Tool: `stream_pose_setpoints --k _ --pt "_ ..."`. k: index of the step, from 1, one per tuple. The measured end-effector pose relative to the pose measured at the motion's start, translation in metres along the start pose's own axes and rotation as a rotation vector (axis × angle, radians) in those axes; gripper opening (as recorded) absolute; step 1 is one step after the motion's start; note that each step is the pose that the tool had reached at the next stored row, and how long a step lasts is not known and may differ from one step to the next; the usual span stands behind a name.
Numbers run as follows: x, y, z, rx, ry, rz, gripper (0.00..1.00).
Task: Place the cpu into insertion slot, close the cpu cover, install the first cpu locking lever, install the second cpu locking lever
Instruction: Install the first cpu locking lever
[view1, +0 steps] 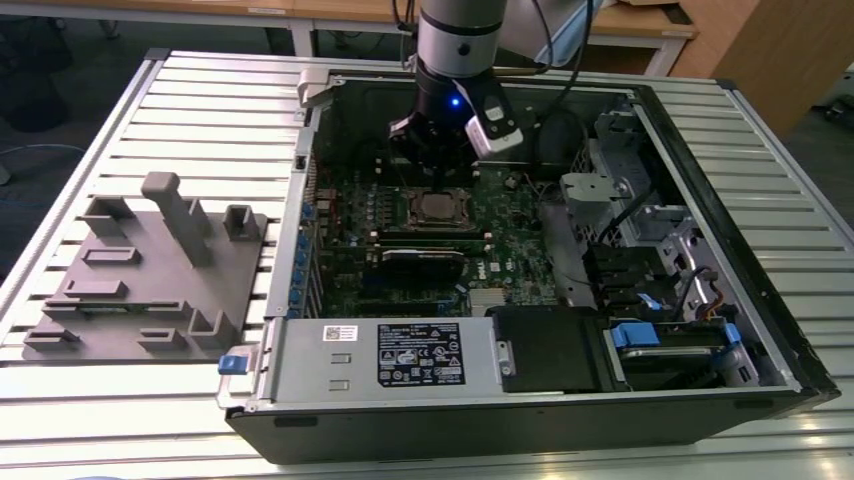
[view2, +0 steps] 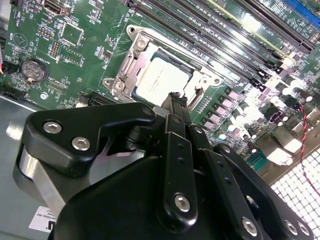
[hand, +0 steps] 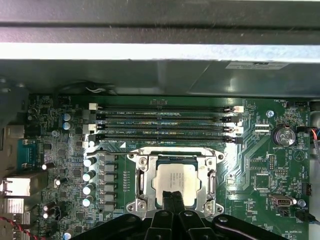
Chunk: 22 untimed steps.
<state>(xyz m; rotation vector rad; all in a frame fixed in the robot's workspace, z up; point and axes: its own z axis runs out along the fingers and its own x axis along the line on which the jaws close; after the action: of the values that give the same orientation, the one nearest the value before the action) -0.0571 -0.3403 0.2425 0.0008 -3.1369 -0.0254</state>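
Cpu: the cpu (hand: 176, 181) (view2: 161, 82) lies flat in the slot (hand: 131, 156), its metal top showing through the cut-out of the cover (hand: 144, 179). In the exterior view it is the pale square (view1: 438, 207) under my tool.
Cover: it lies down over the cpu, level with the slot's rim in both wrist views.
Hidden: the slot's dark bed is under the cpu and cover, so I see just its silvery rim. In the first wrist view my fingers (hand: 170, 200) cover the cpu edge nearest them, and my black linkage blocks the board on that side of the slot.
Hard to make out: the levers are too fine against the rim, and I cannot tell whether either is latched.
Gripper: my gripper (hand: 174, 196) (view2: 176, 97) (view1: 433, 180) hangs just above the slot with its fingers pressed together and nothing between them. The tips overlap the cpu's edge, but I cannot tell whether they touch it.
Board: the green board (hand: 260, 150) surrounds the slot, with four long memory slots (hand: 165, 122) just beside it and a coin cell (hand: 284, 135) further off.
Case: the open case (view1: 667, 150) walls the board in.
Table: a slatted table (view1: 200, 100) carries the case. A grey fixture (view1: 147, 270) sits well apart from the slot, towards the exterior view's left.
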Motion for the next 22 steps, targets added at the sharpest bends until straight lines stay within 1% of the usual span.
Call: stream_pose_setpoints --k 22 --pt "0.0000 0.0001 -0.0048 0.0000 0.0000 0.000 0.11"
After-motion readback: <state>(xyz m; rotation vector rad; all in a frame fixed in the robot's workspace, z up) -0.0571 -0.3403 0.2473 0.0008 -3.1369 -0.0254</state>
